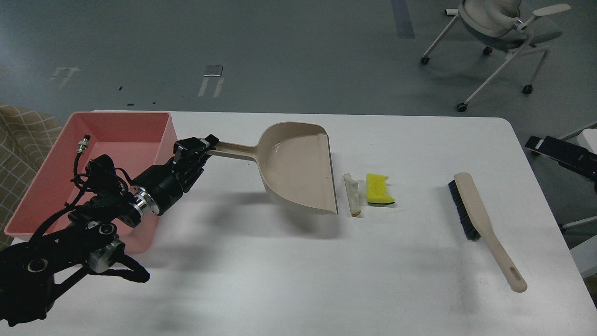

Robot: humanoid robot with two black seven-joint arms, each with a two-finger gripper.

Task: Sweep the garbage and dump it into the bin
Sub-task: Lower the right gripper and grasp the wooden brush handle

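Head view: left pincer point(201, 148) is closed on the dustpan handle point(232, 151), w/ the pan point(298, 165) mouth facing right, its lip just beside the garbage, a whitish crust slice point(353, 194) and yellow sponge bit point(379, 189) lying side by side on the counter point(298, 270), both long axes roughly parallel to the lip. Brush point(480, 219) lies well right of the scraps, handle toward the near edge; I can't tell the right arm's pincer state, but that side's nearer the brush. Pink bin point(154, 126) sits at far left, behind the left arm.
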